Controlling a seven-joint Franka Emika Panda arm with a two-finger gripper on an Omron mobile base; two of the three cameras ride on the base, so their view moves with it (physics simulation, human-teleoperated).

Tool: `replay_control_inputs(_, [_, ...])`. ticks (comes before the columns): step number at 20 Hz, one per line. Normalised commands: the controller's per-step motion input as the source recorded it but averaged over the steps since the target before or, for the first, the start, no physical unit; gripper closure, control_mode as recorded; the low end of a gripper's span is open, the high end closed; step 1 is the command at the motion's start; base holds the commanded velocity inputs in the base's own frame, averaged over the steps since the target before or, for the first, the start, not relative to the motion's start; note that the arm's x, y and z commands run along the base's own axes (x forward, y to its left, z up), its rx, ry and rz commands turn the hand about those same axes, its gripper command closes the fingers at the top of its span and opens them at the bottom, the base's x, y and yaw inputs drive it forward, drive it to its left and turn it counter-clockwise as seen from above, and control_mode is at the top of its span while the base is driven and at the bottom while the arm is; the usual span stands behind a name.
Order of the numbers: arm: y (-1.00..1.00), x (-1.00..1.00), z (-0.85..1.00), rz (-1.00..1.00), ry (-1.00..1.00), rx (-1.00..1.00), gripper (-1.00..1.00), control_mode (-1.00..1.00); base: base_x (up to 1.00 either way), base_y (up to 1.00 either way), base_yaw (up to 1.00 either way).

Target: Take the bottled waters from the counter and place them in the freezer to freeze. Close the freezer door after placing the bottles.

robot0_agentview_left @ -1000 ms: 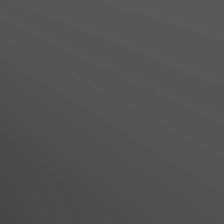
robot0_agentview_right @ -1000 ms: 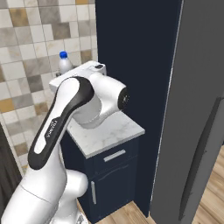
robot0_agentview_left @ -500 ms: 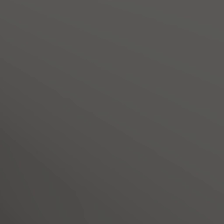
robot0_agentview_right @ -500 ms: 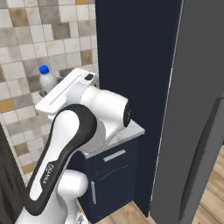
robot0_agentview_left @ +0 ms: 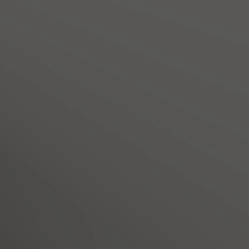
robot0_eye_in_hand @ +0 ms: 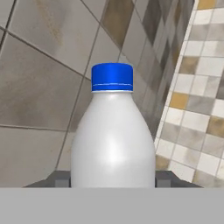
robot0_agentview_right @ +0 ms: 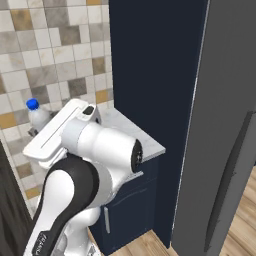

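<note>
The left base view carries a uniform dark grey surface across the whole frame; no detail can be read from it.

In the right base view, at the far left, a whitish water bottle [robot0_agentview_right: 38,116] with a blue cap [robot0_agentview_right: 32,104] stands upright against the tiled wall [robot0_agentview_right: 55,55], raised clear of the counter. Its lower body is hidden behind the robot's white hand [robot0_agentview_right: 62,127], which reaches toward it. To the right of the hand, a strip of the white marble counter [robot0_agentview_right: 137,137] shows, topping a navy blue cabinet [robot0_agentview_right: 131,210] with a silver bar handle [robot0_agentview_right: 106,220]. Further right stands a tall navy panel [robot0_agentview_right: 155,75], then the dark grey freezer door [robot0_agentview_right: 225,125] with its long black vertical handle [robot0_agentview_right: 227,187] along the right edge. Wood flooring [robot0_agentview_right: 145,245] shows at the bottom.

In the hand view the bottle [robot0_eye_in_hand: 113,140] sits centred and upright. The gripper [robot0_eye_in_hand: 113,179] has a dark finger tip [robot0_eye_in_hand: 61,178] touching its left flank and the other [robot0_eye_in_hand: 165,178] touching its right flank: the jaws are closed against the bottle, holding it at its lower body. Tiled surfaces lie behind it.
</note>
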Motion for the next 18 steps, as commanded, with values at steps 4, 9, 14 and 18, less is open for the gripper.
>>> replay_control_inputs(4, [0.00, -0.01, -0.37, 0.00, 0.03, 0.00, 1.00, -1.00, 0.00, 0.00, 0.00])
replay_control_inputs(9, [0.00, -0.05, -0.25, 0.00, 0.01, 0.00, 1.00, -1.00, 0.00, 0.00, 0.00])
replay_control_inputs(14, [0.00, 0.00, -0.28, 0.00, 0.09, 0.00, 1.00, -1.00, 0.00, 0.00, 0.00])
replay_control_inputs(18, [0.02, -0.01, -0.14, 0.00, 0.16, 0.00, 1.00, -1.00, 0.00, 0.00, 0.00])
